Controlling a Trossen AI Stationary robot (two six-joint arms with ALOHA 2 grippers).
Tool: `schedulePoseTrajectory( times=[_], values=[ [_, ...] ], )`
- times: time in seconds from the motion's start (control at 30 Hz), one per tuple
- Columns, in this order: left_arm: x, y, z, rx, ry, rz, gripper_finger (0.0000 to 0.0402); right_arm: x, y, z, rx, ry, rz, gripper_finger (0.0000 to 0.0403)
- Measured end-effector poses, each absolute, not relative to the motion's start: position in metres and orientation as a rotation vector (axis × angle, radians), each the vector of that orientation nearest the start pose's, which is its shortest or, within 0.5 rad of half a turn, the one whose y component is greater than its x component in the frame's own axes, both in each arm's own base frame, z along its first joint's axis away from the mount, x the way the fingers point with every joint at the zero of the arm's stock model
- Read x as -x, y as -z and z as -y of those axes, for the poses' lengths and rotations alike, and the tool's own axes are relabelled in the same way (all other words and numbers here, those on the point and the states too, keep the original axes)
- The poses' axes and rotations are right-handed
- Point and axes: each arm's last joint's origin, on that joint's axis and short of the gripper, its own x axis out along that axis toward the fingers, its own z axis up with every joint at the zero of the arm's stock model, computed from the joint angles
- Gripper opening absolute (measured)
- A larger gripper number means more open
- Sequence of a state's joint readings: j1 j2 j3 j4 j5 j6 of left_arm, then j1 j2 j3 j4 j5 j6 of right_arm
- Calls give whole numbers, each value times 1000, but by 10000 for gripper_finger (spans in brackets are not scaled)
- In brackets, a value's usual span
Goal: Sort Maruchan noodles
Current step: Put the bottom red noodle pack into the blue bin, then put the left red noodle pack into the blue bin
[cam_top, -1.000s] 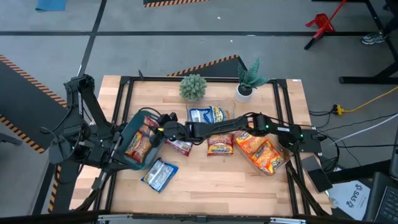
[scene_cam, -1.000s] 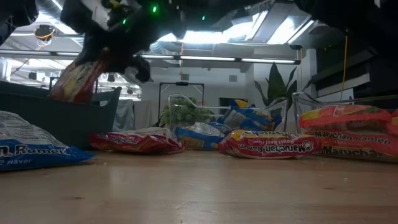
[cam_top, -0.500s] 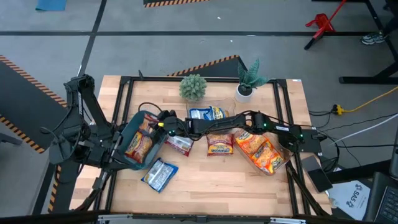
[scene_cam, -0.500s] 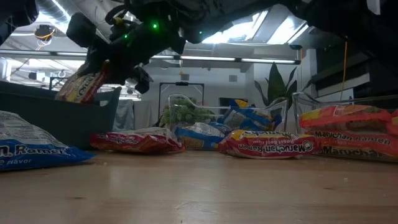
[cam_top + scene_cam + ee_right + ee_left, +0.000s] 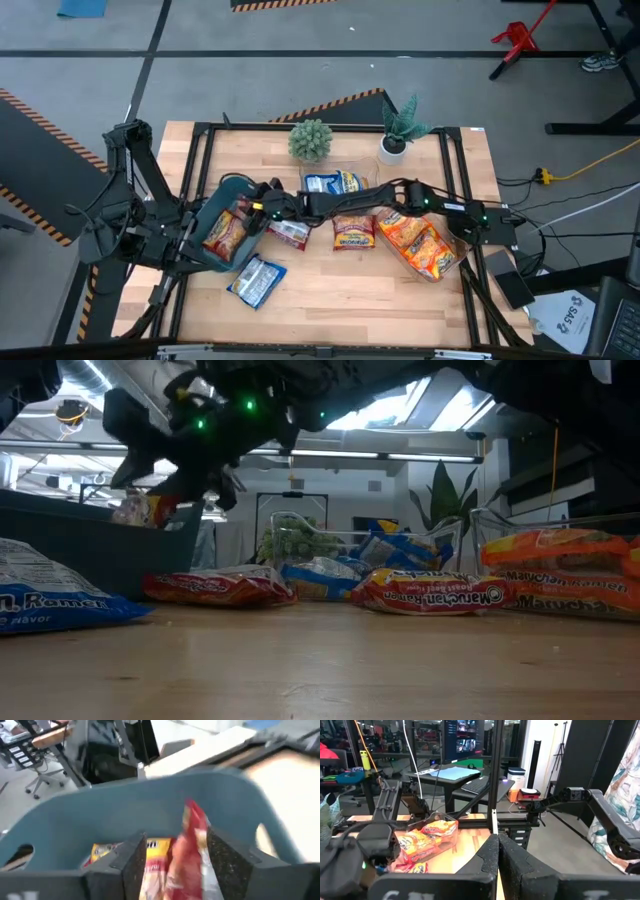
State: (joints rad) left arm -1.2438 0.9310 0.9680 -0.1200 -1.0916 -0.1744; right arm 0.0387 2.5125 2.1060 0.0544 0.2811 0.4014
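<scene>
Table point(image 5: 330, 290), light wood in a black frame, carried the whole spread. Dark teal bin point(image 5: 215, 215) sat directly under the right gripper point(image 5: 252, 203), at the reach of the right arm stretched across from the far side; the bin already held orange-yellow packets point(image 5: 224, 236). Behind the gripper, back along its arm, stood a clear tub of orange packets point(image 5: 424, 247) and another clear tub with blue-and-white packets point(image 5: 335, 184). Loose on the wood: a red-brown packet point(image 5: 353, 232) under the arm, a second red-brown packet point(image 5: 289, 236) just beside the bin wall below the gripper, and a blue-and-white packet point(image 5: 257, 280) on the near side of the bin, well short of the gripper. Right wrist view showed a red packet point(image 5: 192, 852) standing on edge between the two fingers point(image 5: 131, 865), inside the teal wall; whether the pads pinched it or it was dropping free, could not tell. Left gripper point(image 5: 496, 851) sat off beside the bin's outer side, fingers pressed together on nothing, waiting. Judged step: depositing a red-brown packet into the bin. Next move likely calls for letting it fall clear, lifting over the rim without dragging the bin, then going for the red-brown packet just beside the wall. Two small potted plants point(image 5: 311, 140) stood beyond, away from the work.
</scene>
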Motion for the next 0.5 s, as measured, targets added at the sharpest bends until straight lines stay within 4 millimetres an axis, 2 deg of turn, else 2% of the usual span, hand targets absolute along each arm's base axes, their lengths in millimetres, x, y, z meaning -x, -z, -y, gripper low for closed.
schedulePoseTrajectory(
  times=[0.17, 0.3, 0.37, 0.5],
  values=[
    [-84, -378, 168, 99, 150, -46, 0, -572, -214, -12, -242, 363, -292, 205],
    [-84, -377, 168, 94, 150, -48, 0, -569, -250, -12, -140, 358, -367, 202],
    [-84, -377, 168, 93, 150, -49, 0, -557, -264, -17, -103, 345, -409, 199],
    [-84, -375, 168, 109, 177, -67, 0, -527, -278, -37, -6, 361, -621, 194]
  ],
)
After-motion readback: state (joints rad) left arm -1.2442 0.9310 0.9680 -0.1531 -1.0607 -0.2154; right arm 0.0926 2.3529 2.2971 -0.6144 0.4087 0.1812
